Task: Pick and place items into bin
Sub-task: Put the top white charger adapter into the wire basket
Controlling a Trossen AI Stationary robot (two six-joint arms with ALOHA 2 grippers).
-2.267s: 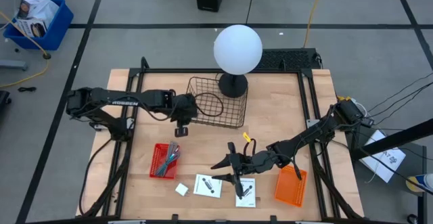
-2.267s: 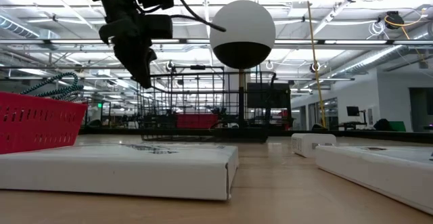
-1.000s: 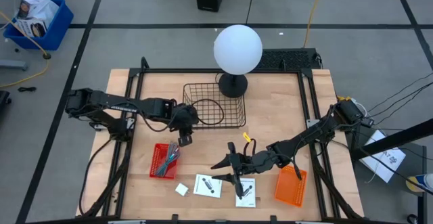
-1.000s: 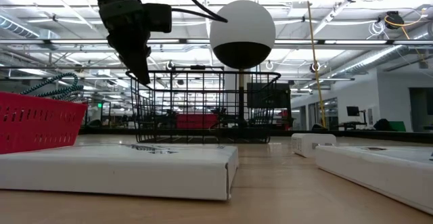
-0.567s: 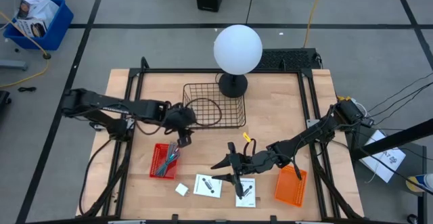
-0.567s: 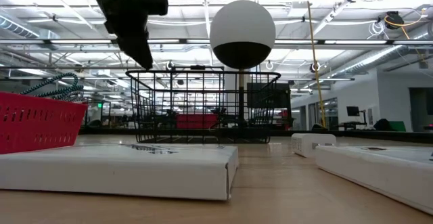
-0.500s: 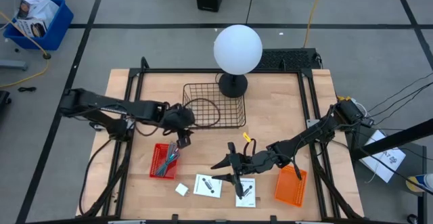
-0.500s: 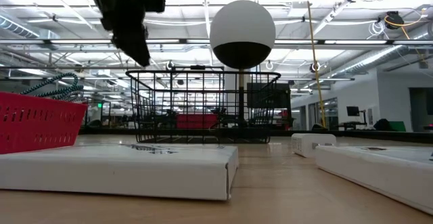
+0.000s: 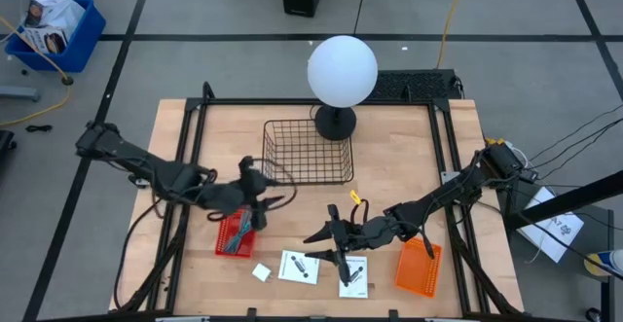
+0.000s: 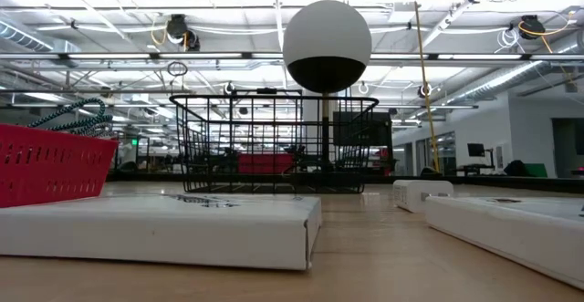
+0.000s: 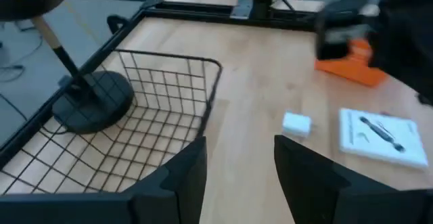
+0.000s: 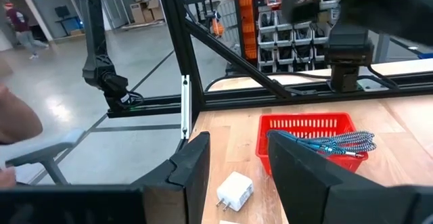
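My left gripper (image 9: 268,203) hangs above the desk (image 9: 389,137) over the upper right corner of the red basket (image 9: 232,232), fingers spread with a clear gap and nothing between them; the wrist view looks past them at the black wire bin (image 11: 145,109), which sits just beyond, toward the lamp base (image 9: 334,123). My right gripper (image 9: 326,234) waits well above the desk's front middle, fingers parted and empty. Items: one white flat card (image 9: 299,266) lies right below it, a second card (image 9: 353,274) just right of that, a small white block (image 9: 261,272) left of the first card. Coiled teal cables (image 12: 325,143) lie in the red basket. An orange tray (image 9: 417,267) sits at front right. Key relation, as I judge it: the cards lie directly under my right gripper, the left one's long sides running roughly left-right, the right one's front-back, while my left is nearer the bin. Right arm is the closer one for a card pick; the bin then lies up and left of it.
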